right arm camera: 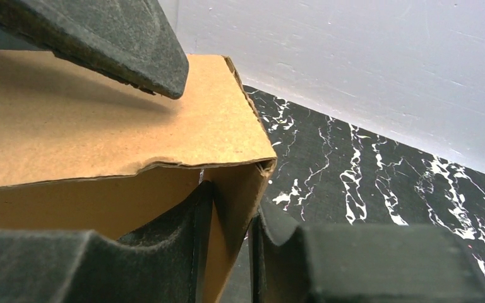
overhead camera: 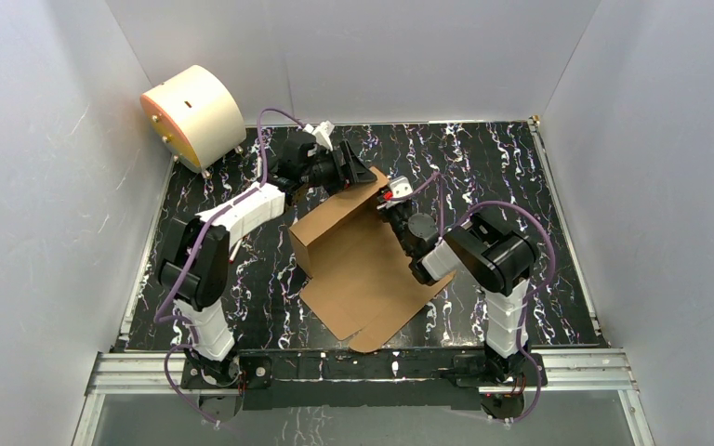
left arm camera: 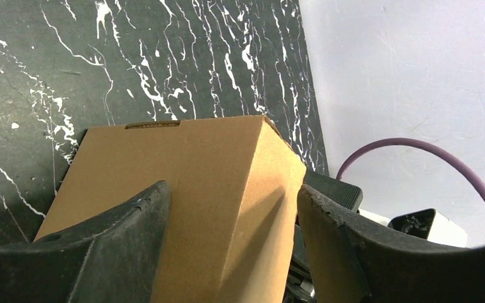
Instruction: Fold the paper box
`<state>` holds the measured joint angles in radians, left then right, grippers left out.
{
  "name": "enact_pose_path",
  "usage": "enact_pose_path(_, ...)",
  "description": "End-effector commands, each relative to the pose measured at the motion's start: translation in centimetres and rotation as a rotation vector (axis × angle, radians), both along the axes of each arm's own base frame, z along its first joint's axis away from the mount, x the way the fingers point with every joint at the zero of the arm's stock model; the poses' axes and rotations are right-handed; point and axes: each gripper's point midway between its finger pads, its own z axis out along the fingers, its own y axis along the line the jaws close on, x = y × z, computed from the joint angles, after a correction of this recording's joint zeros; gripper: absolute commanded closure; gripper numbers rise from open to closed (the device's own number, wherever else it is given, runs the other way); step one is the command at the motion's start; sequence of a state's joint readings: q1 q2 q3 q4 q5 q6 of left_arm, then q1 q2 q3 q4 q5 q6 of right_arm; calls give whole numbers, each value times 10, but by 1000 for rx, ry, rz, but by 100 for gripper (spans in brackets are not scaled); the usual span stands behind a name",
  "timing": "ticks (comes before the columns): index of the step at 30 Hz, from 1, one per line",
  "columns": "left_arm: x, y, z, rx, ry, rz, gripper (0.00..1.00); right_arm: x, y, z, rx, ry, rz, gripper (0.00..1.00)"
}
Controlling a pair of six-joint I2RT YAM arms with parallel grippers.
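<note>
— What have the fingers got?
— The right gripper (right arm camera: 230,214) is opening around a raised wall of the paper box (right arm camera: 101,126), lower centre. The left gripper (left arm camera: 230,196) straddles a folded corner, spread wide; gripping or loose, I cannot tell.
— Where does the box sit?
— Mid-frame on the black marbled table (overhead camera: 539,186), half formed, lower flaps lying flat. A cream drum (overhead camera: 195,111) stands upper left.

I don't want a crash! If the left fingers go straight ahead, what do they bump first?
Most likely the paper box: its folded brown corner sits between the left fingers, right in their path. Depth is hard to judge.
</note>
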<state>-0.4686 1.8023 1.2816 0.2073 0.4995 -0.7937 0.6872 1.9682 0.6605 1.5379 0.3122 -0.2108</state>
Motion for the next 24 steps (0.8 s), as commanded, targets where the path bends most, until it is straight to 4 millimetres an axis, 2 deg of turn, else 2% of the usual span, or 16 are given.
enact_pose_path(1,-43,-22,37,-45,-10,-138,31,-1,15,0,-26,-27,85,65)
enact_pose_path(6,-31,-12,40,37,-65,-86,26,-10,13,1,4,-28,109,61)
enact_pose_path(13,-22,14,51,186,-158,1,19,-23,5,11,37,-23,123,54)
enact_pose_path(24,-32,57,75,367,-285,68,17,-41,-5,13,35,62,136,40)
